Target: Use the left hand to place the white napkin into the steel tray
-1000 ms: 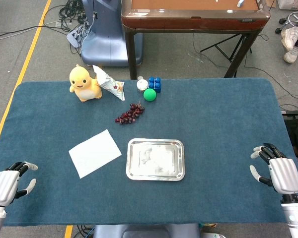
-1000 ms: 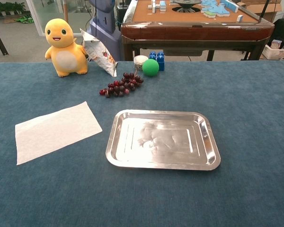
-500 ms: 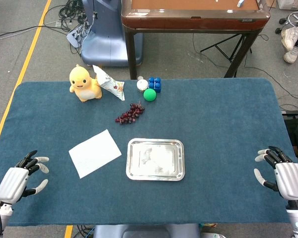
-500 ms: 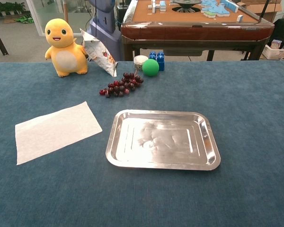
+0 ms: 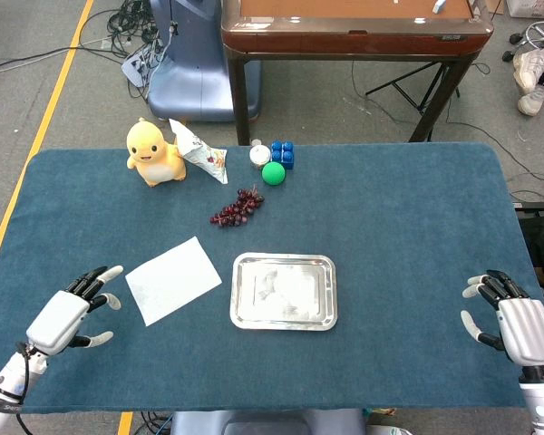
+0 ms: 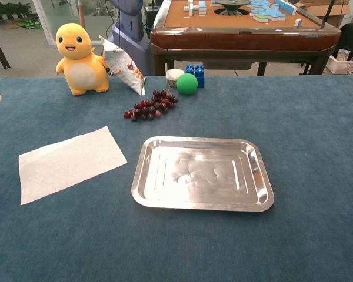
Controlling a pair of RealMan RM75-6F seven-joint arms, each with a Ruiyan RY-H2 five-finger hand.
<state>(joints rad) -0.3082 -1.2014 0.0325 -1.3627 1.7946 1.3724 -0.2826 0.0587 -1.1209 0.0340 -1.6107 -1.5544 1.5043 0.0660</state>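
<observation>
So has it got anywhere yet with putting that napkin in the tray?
Nothing is done yet: the white napkin lies flat on the table, beside the steel tray, which holds nothing. The left hand is open, just left of the napkin and not touching it. Gripping, carrying and dropping it in the tray all remain. The right hand sits idle far right.

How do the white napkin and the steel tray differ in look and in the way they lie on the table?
The white napkin is matte, thin and flat; the steel tray is shiny, with a raised rim. The napkin lies turned at an angle to the table edge; the tray lies square to it. Both are rectangular, untouched and lie apart from each other.
</observation>
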